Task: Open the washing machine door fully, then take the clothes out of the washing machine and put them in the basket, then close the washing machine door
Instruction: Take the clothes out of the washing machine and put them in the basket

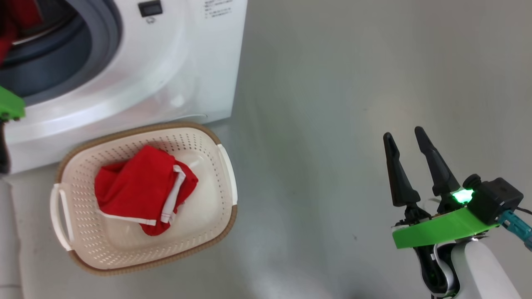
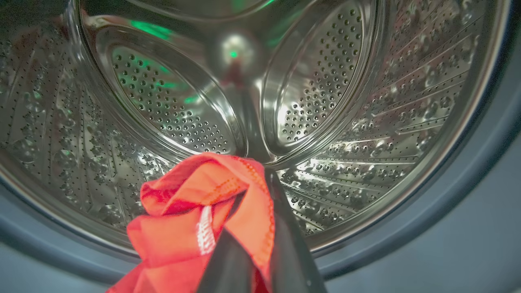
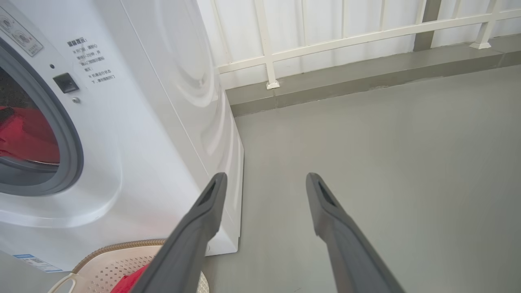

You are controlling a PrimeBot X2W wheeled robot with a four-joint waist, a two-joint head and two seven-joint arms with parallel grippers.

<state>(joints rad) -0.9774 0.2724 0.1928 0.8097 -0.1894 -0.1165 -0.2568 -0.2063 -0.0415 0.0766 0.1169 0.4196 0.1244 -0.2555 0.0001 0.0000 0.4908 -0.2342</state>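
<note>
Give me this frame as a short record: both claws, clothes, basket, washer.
left claw: shut on a bright red fabric garment, inside the perforated steel drum
right claw: open, empty, above the grey floor
basket: cream perforated plastic basket with a brown rim, on the floor before the big white front-loading washing machine
in basket: one red garment with white trim

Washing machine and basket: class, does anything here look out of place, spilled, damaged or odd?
Nothing stands out. One red garment lies crumpled inside the basket, wholly within its rim. The left gripper is shut on another red cloth in the steel drum.
</note>
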